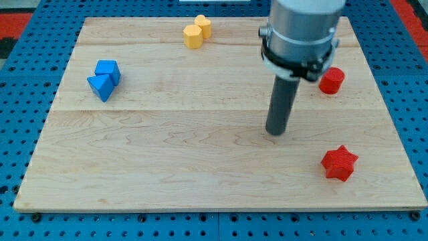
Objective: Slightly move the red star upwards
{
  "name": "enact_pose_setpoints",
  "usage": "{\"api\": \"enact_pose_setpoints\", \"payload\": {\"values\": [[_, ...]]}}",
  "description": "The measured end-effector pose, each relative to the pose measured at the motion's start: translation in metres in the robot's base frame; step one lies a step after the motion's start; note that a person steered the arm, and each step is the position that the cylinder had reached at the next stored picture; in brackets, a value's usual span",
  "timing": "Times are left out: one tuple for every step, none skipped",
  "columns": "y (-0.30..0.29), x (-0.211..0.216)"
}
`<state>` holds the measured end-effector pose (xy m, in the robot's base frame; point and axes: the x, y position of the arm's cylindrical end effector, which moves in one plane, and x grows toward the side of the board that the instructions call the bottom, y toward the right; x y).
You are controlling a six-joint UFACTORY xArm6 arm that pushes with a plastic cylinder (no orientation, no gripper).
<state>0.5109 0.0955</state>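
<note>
My arm hangs upright over the pale wooden desk; it carries no claw, only a dark rod whose end, my tip, rests up-left of the red star, apart from it. The star sits near the view's bottom right, below a red cylinder.

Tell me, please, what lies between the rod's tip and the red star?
Nothing: in the camera view, only bare wooden board separates my tip from the red star.
</note>
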Motion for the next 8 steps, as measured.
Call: {"api": "enact_pose_setpoints", "payload": {"values": [[0.000, 0.049], [0.000, 0.061], [0.007, 0.069], [0.040, 0.085], [0.041, 0.085], [0.071, 0.085], [0.075, 0.085], [0.079, 0.085]]}}
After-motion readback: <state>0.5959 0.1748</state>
